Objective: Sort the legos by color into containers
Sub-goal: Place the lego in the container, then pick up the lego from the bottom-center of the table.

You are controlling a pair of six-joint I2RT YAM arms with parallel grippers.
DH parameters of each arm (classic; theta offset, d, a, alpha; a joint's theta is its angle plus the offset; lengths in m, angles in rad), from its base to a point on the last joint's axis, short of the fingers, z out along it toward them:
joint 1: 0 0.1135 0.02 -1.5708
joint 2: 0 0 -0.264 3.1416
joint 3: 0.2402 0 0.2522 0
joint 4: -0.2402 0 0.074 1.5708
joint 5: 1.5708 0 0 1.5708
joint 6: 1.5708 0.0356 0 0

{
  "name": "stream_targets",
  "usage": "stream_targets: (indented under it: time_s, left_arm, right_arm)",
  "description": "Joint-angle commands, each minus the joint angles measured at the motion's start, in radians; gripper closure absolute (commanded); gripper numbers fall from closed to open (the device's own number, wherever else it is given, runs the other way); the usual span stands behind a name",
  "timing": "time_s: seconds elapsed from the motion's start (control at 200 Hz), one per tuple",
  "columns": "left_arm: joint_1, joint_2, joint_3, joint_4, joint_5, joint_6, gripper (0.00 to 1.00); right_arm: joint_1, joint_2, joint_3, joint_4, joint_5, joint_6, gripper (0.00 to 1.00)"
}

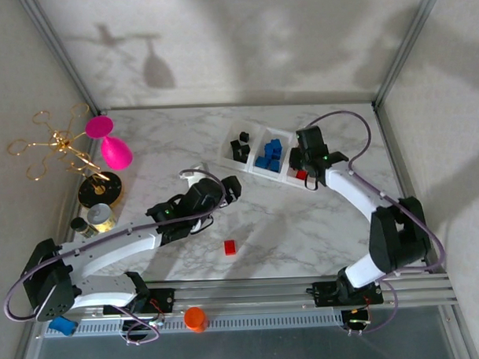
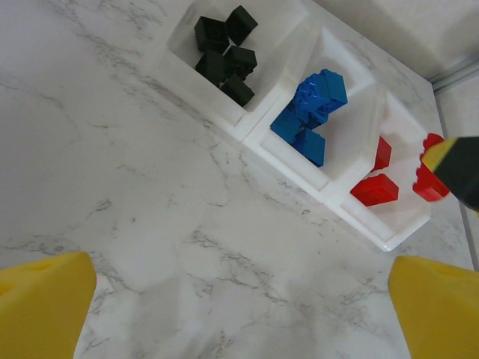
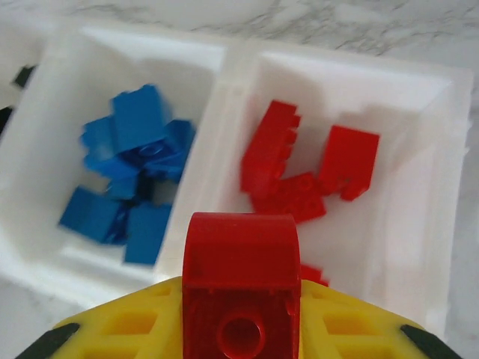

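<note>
Nearest you, a loose red brick (image 1: pixel 230 246) lies on the table (image 1: pixel 304 217). Your left claw (image 2: pixel 239 299) hangs open, empty. Beyond, your right claw (image 3: pixel 241 318) grips a red brick (image 3: pixel 241 254) above the tray (image 3: pixel 217 120), seemingly near its red-blue dividing wall; released here, it could fall among the blue bricks (image 3: pixel 127 164).

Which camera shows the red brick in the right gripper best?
Right wrist view: the red brick sits large and sharp, clamped in the right gripper. Left wrist view catches its studded edge at the frame's right; in the top view the gripper mostly covers it.
</note>
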Motion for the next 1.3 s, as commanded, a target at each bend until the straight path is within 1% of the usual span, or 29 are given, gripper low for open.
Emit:
stream_targets:
  time_s: [0.0, 0.075, 0.195, 0.25, 0.305, 0.365, 0.566, 0.676, 0.846, 0.961, 1.196, 1.242, 1.257, 1.297]
  left_arm:
    - [0.011, 0.027, 0.034, 0.024, 0.019, 0.029, 0.0]
    - [0.014, 0.04, 0.038, 0.03, 0.03, 0.031, 0.0]
    - [0.016, 0.05, 0.042, 0.03, 0.041, 0.031, 0.0]
    - [0.018, 0.047, 0.04, 0.028, 0.04, 0.03, 0.0]
    - [0.02, 0.042, 0.037, 0.025, 0.037, 0.029, 0.0]
    - [0.021, 0.035, 0.032, 0.026, 0.035, 0.028, 0.0]
    - [0.027, 0.022, 0.02, 0.026, 0.035, 0.02, 0.0]
    - [0.028, 0.011, 0.013, 0.029, 0.031, 0.012, 0.0]
    - [0.031, -0.02, -0.007, 0.013, 0.015, 0.0, 0.0]
    - [0.03, -0.044, -0.027, -0.01, 0.003, -0.012, 0.0]
    - [0.031, -0.128, -0.11, -0.054, -0.016, -0.059, 0.0]
    - [0.032, -0.146, -0.125, -0.071, -0.024, -0.064, 0.0]
    - [0.032, -0.152, -0.13, -0.078, -0.027, -0.065, 0.0]
    - [0.032, -0.167, -0.139, -0.103, -0.038, -0.067, 0.0]
  right_arm:
    - [-0.04, 0.084, 0.052, 0.06, 0.012, -0.038, 0.67]
    - [-0.074, 0.151, 0.094, 0.067, -0.007, -0.037, 0.66]
    - [-0.091, 0.225, 0.157, 0.053, 0.01, -0.038, 0.55]
    - [-0.092, 0.232, 0.171, 0.05, 0.014, -0.038, 0.48]
    - [-0.092, 0.223, 0.172, 0.05, 0.013, -0.037, 0.41]
    - [-0.092, 0.202, 0.167, 0.051, 0.004, -0.036, 0.38]
    - [-0.086, 0.095, 0.105, 0.057, -0.059, -0.032, 0.33]
    - [-0.066, 0.032, 0.063, 0.047, -0.093, -0.024, 0.31]
    - [0.019, -0.064, -0.008, 0.017, -0.111, -0.029, 0.28]
    - [0.086, -0.123, -0.066, 0.007, -0.145, -0.012, 0.27]
    - [0.297, -0.224, -0.167, -0.032, -0.118, 0.064, 0.25]
    - [0.324, -0.243, -0.192, -0.028, -0.126, 0.085, 0.24]
    - [0.356, -0.25, -0.201, -0.024, -0.131, 0.092, 0.24]
    - [0.393, -0.262, -0.222, -0.018, -0.14, 0.117, 0.24]
